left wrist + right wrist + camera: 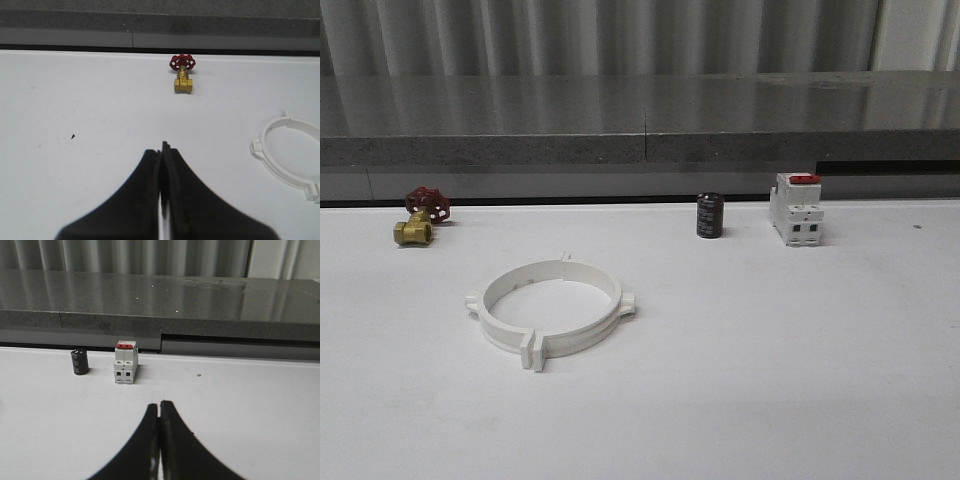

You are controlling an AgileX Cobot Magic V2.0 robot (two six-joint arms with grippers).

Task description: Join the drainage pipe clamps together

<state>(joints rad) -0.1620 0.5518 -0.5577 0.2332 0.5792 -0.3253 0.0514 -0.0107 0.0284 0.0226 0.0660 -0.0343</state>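
Matt white plastic drainage pipe clamps (552, 312), brass valve (415, 231), seemingly smooth matt table (800, 380)

left gripper (161, 150) fingers pressed together, holding nothing; right gripper (159, 407) likewise closed and empty.

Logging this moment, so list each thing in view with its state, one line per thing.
Drainage pipe clamps: lying flat on the table, the two halves set together as a ring.
Brass valve: lying on the table, red handwheel on.
Black capacitor: standing upright.
Breaker: standing upright.
Left claw: shut, empty.
Right claw: shut, empty.
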